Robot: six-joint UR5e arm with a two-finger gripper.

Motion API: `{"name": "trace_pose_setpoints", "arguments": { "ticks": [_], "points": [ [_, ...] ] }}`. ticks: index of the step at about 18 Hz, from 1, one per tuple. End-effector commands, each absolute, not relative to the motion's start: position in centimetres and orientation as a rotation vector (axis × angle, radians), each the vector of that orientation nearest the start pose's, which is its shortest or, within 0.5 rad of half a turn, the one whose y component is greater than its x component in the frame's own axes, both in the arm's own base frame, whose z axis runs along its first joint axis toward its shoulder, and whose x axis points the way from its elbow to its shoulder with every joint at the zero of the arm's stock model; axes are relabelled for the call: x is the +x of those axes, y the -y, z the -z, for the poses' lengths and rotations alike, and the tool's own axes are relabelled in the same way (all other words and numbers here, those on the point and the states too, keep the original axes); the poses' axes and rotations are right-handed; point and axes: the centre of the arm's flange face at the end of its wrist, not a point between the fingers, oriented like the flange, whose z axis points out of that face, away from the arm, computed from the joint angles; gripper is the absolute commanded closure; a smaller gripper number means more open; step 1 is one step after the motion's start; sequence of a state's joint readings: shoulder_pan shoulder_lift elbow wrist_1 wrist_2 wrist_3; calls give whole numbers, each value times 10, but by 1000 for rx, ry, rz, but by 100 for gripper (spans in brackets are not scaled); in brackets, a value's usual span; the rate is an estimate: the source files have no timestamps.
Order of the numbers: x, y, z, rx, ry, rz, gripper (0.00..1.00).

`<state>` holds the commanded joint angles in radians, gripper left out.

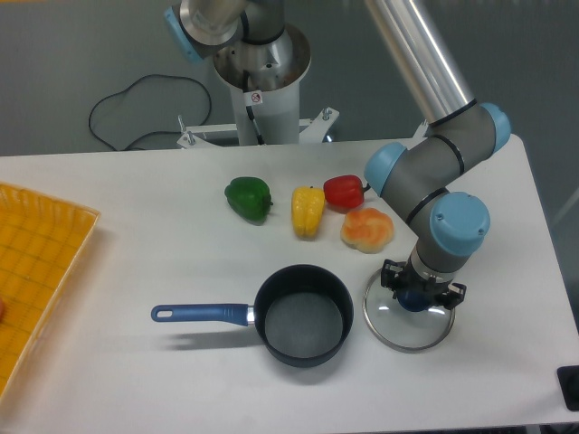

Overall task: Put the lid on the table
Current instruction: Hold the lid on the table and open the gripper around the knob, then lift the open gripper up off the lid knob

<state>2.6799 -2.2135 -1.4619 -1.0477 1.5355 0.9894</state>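
Note:
The lid, round clear glass with a thin metal rim, lies flat on the white table to the right of the saucepan. Its blue knob shows just under my gripper. The gripper points straight down over the knob. Its black fingers stand on either side of the knob with small gaps, so it looks open around the knob. The wrist hides the far part of the lid.
A dark saucepan with a blue handle stands left of the lid. A green pepper, a yellow pepper, a red pepper and an orange-and-white bun lie behind it. A yellow gridded tray sits at the left edge.

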Motion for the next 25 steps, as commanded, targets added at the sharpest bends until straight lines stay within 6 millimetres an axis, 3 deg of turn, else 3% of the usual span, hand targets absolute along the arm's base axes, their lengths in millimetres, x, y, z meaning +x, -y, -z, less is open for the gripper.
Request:
{"name": "trace_pose_setpoints", "arguments": {
  "ticks": [7,9,12,16,21,25],
  "points": [
    [-558,-432,-201,-3106,184,29,40],
    [-558,-432,-201,-3106,181,29,29],
    [-558,-432,-202,-3106,176,27,20],
    [-558,-431,-204,-3105,169,20,1],
    [-546,-434,-217,-3105,152,-3,0],
    [-531,-428,-251,-3107,101,-113,0]
  ]
}}
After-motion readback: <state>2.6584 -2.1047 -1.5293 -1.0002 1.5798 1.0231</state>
